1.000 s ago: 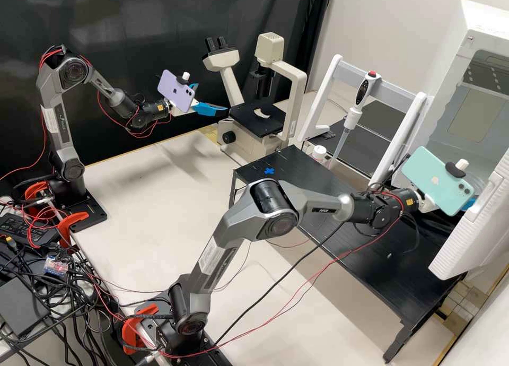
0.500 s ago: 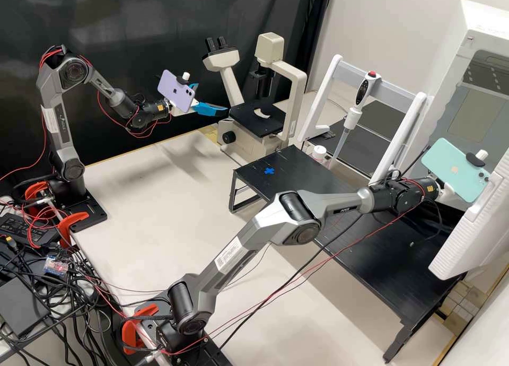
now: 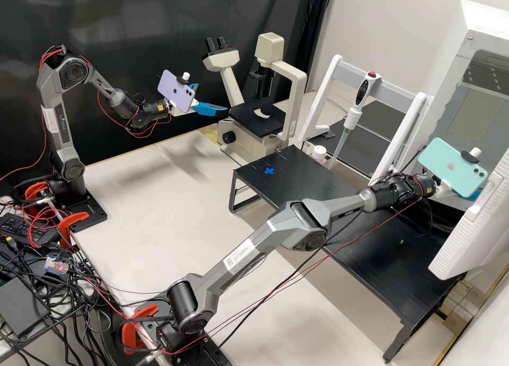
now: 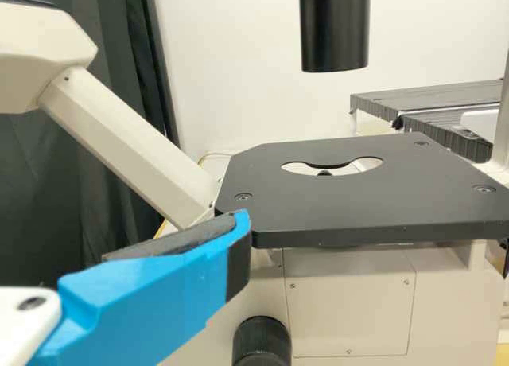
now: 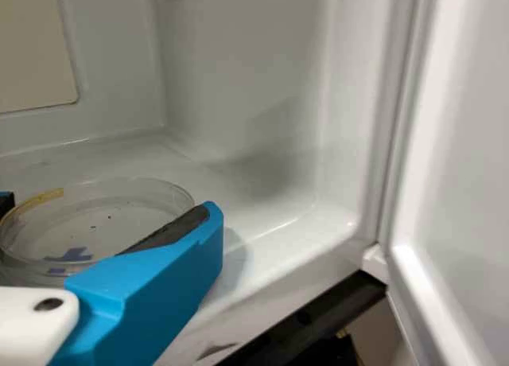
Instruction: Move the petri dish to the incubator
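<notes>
In the high view, a bit of blue from my right gripper [image 3: 475,194] shows behind the mint phone, at the incubator's opening [image 3: 469,127]. Inside the white chamber, my right gripper [image 5: 107,211] is shut on the clear petri dish [image 5: 95,223], a finger at either side. The dish lies close over the chamber floor; whether it touches is unclear. A blue mark shows through the dish. My left gripper [image 3: 210,105] stands open and holds nothing, before the microscope. One finger of the left gripper [image 4: 159,286] appears beside the microscope stage [image 4: 374,211].
The incubator door [image 3: 477,228] stands swung out beside the right gripper; its inner face [image 5: 465,143] flanks the chamber. A black raised platform [image 3: 286,170] with a blue cross runs below the right arm. Behind it are a pipette [image 3: 352,116] on a white frame and a white-capped bottle [image 3: 318,153].
My right arm stretched out rightward to the incubator, and its gripper lowered a little. My left arm kept still.
</notes>
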Robot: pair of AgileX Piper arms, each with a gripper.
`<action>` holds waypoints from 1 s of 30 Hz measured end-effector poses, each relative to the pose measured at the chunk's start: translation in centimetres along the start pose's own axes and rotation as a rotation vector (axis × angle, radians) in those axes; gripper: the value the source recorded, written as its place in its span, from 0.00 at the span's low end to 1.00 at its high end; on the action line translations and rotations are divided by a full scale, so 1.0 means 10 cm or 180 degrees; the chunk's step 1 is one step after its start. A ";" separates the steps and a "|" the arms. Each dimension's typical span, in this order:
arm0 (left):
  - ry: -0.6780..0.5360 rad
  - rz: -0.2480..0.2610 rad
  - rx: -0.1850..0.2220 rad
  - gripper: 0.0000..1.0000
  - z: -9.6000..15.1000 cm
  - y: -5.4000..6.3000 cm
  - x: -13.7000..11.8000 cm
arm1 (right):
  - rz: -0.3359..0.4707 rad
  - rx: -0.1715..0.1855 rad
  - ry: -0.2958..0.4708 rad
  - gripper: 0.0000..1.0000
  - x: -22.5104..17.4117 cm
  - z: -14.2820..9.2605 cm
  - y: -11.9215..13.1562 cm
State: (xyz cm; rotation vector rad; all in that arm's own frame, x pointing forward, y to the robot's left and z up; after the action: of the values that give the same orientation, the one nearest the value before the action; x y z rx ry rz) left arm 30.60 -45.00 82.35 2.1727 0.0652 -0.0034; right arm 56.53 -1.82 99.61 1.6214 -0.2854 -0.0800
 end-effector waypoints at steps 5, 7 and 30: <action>0.0000 0.0000 0.0000 1.00 0.00 0.00 0.00 | -0.0042 -0.0027 0.0043 0.00 0.00 -0.03 -0.05; 0.0000 0.0000 0.0000 1.00 0.00 0.00 0.00 | -0.0048 -0.0050 0.0046 1.00 0.00 -0.03 -0.05; 0.0000 0.0000 0.0000 1.00 0.00 0.00 0.00 | 0.0057 -0.0173 -0.0003 1.00 -0.13 0.14 -0.21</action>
State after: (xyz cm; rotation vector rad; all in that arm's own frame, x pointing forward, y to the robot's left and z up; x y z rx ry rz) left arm 30.60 -45.00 82.35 2.1727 0.0652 -0.0034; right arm 55.22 -2.78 97.29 1.5648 -0.2960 -0.0743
